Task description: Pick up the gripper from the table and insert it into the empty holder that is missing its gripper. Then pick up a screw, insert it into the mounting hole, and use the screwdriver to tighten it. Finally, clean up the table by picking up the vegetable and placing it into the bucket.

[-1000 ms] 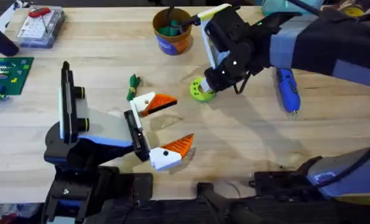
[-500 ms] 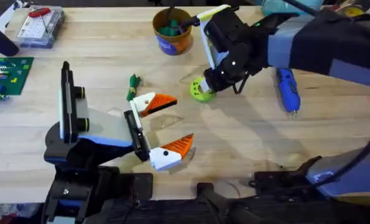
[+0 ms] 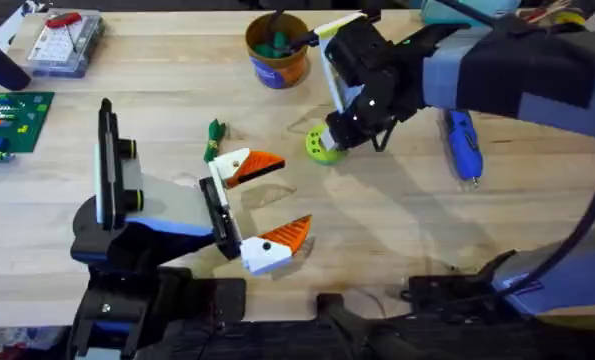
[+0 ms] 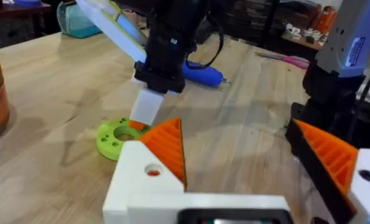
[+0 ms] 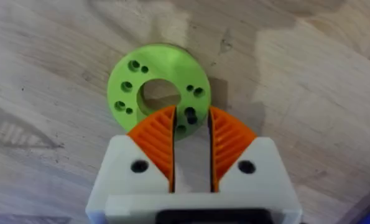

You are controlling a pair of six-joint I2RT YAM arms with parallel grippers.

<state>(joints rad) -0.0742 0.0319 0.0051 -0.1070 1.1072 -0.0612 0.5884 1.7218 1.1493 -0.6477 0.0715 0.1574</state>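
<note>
I see the bucket (image 3: 276, 49) near the top middle of the overhead picture, a small orange-brown cup with a blue band, and inside it there are some dark green bits and a thin dark stick, but I cannot tell what they are. At the top left corner sits a clear box (image 3: 65, 42) with a red thing on its lid, and what is inside is too small to make out. The vegetable (image 3: 214, 138) is a little dark-green leafy piece lying on the counter (image 3: 397, 225) left of the middle, just above the top finger of my left end effector (image 3: 267, 202). That left end effector is wide open, with nothing between its white and orange fingers (image 3: 253, 166). The screwdriver (image 3: 462, 143) is bright blue and slim, lying on the right side of the overhead picture, partly under my right arm. My right end effector (image 5: 191, 138) is low over the lime-green ring (image 5: 160, 88), which lies flat on the counter with a big middle hole and small holes around it. Its two orange pads (image 5: 160, 143) are close together, with the near edge of the ring showing in the thin gap between them, but I cannot tell if they really squeeze it. In the overhead picture the arm hides most of that end effector.
</note>
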